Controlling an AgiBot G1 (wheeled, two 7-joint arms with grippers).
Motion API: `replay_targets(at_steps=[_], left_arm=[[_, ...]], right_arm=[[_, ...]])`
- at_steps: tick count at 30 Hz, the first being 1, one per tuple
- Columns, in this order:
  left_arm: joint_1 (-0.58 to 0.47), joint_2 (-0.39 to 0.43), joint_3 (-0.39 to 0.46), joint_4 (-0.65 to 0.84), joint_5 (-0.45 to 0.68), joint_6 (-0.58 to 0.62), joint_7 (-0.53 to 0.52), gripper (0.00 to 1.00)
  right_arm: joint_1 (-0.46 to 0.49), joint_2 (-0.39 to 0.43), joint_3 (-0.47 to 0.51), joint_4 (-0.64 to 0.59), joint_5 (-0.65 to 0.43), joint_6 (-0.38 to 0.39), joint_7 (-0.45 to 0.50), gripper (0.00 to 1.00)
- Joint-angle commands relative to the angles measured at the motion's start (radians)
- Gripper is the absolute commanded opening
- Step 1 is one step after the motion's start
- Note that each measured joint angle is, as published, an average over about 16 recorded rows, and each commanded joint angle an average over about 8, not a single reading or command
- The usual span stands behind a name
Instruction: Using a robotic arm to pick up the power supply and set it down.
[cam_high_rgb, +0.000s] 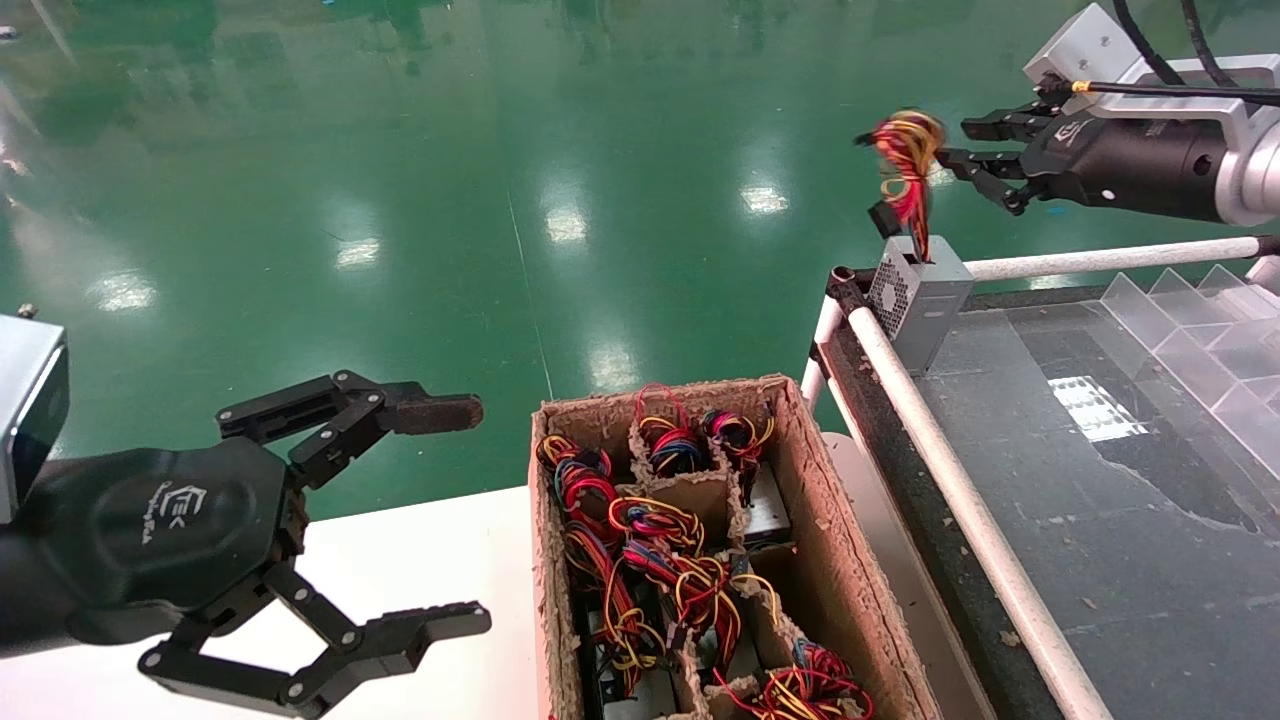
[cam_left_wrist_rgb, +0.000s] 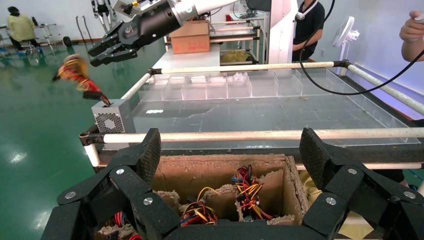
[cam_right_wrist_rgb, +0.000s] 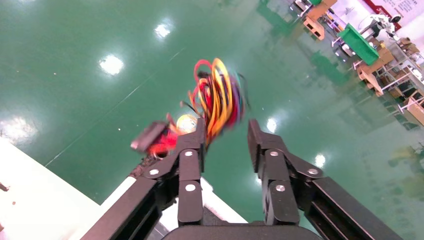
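Note:
The power supply (cam_high_rgb: 915, 300), a small silver-grey box with a perforated face, stands on the far left corner of the dark table top (cam_high_rgb: 1100, 480). Its red and yellow wire bundle (cam_high_rgb: 905, 160) sticks up above it and looks blurred. My right gripper (cam_high_rgb: 958, 142) is open just right of the wires, above the box and holding nothing. In the right wrist view the wires (cam_right_wrist_rgb: 220, 95) sit just beyond the open right gripper (cam_right_wrist_rgb: 226, 132); the box itself is hidden. The left wrist view shows the power supply (cam_left_wrist_rgb: 111, 119) under the right gripper (cam_left_wrist_rgb: 102, 50). My left gripper (cam_high_rgb: 470, 515) hangs open, low left.
A brown divided cardboard box (cam_high_rgb: 830, 520) full of wired units sits between the arms, also seen in the left wrist view as the cardboard box (cam_left_wrist_rgb: 215, 170). White rails (cam_high_rgb: 1100, 258) edge the dark table. Clear plastic dividers (cam_high_rgb: 1200, 330) line its far right. People stand beyond (cam_left_wrist_rgb: 310, 20).

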Motion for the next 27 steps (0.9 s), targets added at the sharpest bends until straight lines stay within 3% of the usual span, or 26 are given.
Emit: replay_targets(at_steps=[1,14,27], left_arm=[[0.0,0.0,0.0,0.0,0.0,0.0,0.0,1.0],[0.0,0.0,0.0,0.0,0.0,0.0,0.0,1.0],[0.0,0.0,0.0,0.0,0.0,0.0,0.0,1.0]], right_arm=[[0.002,0.003,-0.001,-0.001,-0.002,0.0,0.002,1.0],[-0.005,0.044,0.039,0.022,0.058,-0.048,0.033,1.0],[-0.187,0.128,0.096,0.279,0.181,-0.15,0.141,1.0]])
